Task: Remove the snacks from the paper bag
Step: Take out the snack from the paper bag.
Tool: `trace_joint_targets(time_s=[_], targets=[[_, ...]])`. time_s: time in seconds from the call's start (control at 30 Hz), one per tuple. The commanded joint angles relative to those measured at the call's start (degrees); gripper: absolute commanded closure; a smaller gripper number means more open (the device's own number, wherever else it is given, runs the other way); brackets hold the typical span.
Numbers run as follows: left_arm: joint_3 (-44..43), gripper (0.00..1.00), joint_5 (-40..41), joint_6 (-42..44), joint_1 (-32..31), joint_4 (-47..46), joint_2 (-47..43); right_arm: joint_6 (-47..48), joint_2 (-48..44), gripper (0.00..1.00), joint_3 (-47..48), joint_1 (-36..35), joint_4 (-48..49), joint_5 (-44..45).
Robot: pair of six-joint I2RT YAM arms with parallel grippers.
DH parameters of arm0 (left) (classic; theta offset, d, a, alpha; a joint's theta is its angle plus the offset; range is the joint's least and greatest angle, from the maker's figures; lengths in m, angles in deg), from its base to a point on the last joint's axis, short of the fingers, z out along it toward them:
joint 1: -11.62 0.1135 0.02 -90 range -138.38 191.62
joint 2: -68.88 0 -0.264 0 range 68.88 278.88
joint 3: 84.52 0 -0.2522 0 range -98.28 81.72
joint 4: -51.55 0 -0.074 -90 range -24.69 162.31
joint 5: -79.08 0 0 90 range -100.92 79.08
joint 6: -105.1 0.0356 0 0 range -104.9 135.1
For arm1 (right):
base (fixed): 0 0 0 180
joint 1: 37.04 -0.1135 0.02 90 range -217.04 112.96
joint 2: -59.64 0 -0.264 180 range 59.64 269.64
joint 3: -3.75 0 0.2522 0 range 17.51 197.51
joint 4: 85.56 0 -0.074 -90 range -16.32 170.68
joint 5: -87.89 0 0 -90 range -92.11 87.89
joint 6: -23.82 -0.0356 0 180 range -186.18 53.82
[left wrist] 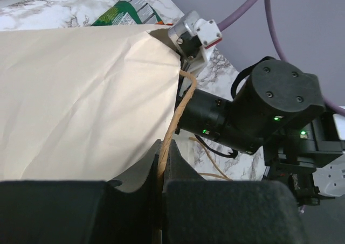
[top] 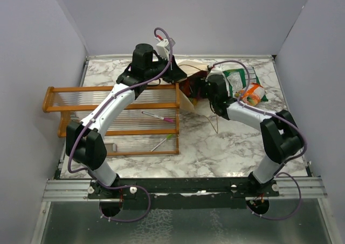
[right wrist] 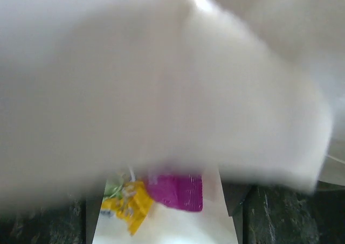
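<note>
The bag (left wrist: 81,93) is held by the left gripper (left wrist: 161,163), which is pinched tight on its rim and twine. If that pinch slips, or the right arm shoves in, the paper could fold over the mouth or the bag could slide off. The right gripper (right wrist: 164,222) is in the mouth under blurred paper, jaws spread and holding nothing, so it may close on paper instead of a snack. A magenta packet (right wrist: 175,193) lies just ahead between the jaws, with a yellow packet (right wrist: 131,203) just beside it on the left. Other packets (top: 240,82) lie on the table (top: 215,141) near the bag.
</note>
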Motion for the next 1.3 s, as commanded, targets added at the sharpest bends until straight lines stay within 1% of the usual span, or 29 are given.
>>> trace_joint_targets(time_s=[0.0,0.2,0.23,0.3,0.33,0.37,0.4,0.43,0.5,0.57,0.6,0.63,0.73,0.83,1.03,1.27], targets=[[0.19,1.0,-0.68,-0.11,0.34,-1.28,-1.96,-0.13,4.53,0.21,1.12,0.15,8.21,5.38],[0.02,1.0,-0.67,-0.08,0.52,-1.05,-1.7,-3.75,11.56,0.17,3.01,0.23,13.03,3.53],[0.02,1.0,-0.72,-0.11,0.51,-1.11,-1.69,-4.07,12.67,0.17,3.51,0.15,13.56,3.36],[0.02,1.0,-0.68,-0.03,0.53,-1.1,-1.69,-5.05,14.53,0.22,4.66,0.2,13.7,3.41],[0.1,1.0,-0.64,-0.01,0.53,-1.06,-1.69,-5.43,15.19,0.27,5.26,0.22,13.26,3.31],[0.1,1.0,-0.56,-0.05,0.51,-1.08,-1.69,-5.58,15.25,0.36,5.65,0.23,12.76,3.19],[0.11,1.0,-0.55,-0.07,0.52,-1.11,-1.69,-5.58,14.97,0.54,5.71,0.21,12.37,2.96],[0.18,1.0,-0.55,-0.1,0.51,-1.1,-1.65,-5.52,14.31,0.65,5.41,0.23,12.28,2.78],[0.15,1.0,-0.61,-0.23,0.54,-1.15,-1.5,-5.54,12.45,0.74,3.98,0.21,13.33,2.35],[0.28,1.0,-0.72,-0.51,0.58,-1.31,-1.43,-4.92,10.41,0.86,2.92,0.18,13.77,1.32],[0.28,1.0,-0.72,-0.64,0.6,-1.36,-1.43,-4.62,9.26,0.91,2.36,0.17,13.96,0.44],[0.33,1.0,-0.72,-0.76,0.6,-1.39,-1.36,-4.4,8.26,0.93,1.91,0.2,14.14,-0.54],[0.37,1.0,-0.69,-0.91,0.6,-1.51,-1.29,-4.12,5.6,0.98,1.07,0.21,13.44,-4.16],[0.45,1.0,-0.3,-0.88,0.58,-1.39,-1.41,-5.23,2.33,0.98,0.01,0.16,10.89,-7.66],[0.55,1.0,-0.06,-1.25,0.69,-1.5,-1.0,-9.36,-5.76,0.98,-6.11,0.15,10.91,-13.56],[0.46,1.0,-0.27,-1.53,0.86,-1.5,-1.05,-10.52,-11.98,0.99,-7.12,0.22,6.97,-13.12]])
